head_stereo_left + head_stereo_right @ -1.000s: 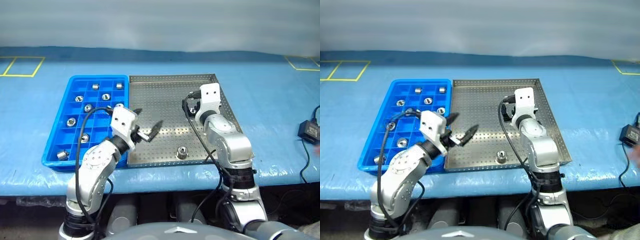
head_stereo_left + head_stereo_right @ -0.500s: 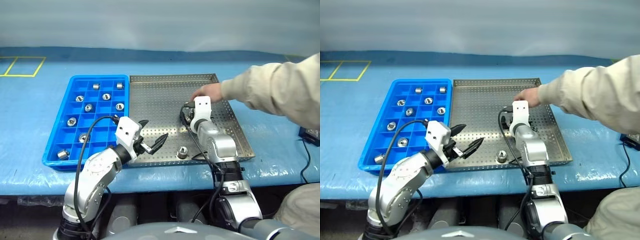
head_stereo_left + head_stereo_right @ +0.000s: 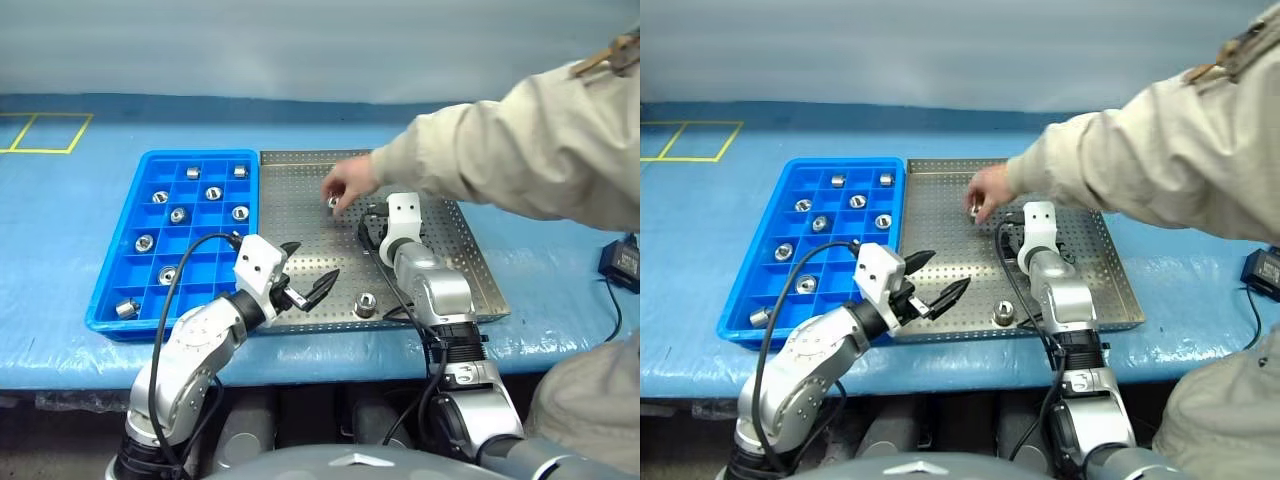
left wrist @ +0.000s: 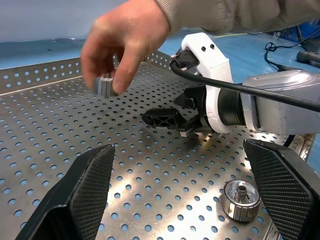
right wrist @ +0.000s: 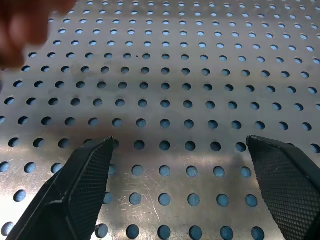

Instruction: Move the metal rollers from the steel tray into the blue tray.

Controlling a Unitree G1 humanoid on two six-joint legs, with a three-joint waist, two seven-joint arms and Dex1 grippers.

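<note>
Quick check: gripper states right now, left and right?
Left gripper: open, empty.
Right gripper: open, empty, low over the steel tray.

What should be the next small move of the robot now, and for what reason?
Probably wait. A person's hand is over the steel tray, holding a metal roller close to the open right gripper. Another roller lies near the front rim, between both arms. Once the hand is gone, the open left gripper, which hovers beside it, could reach for that one.
</note>
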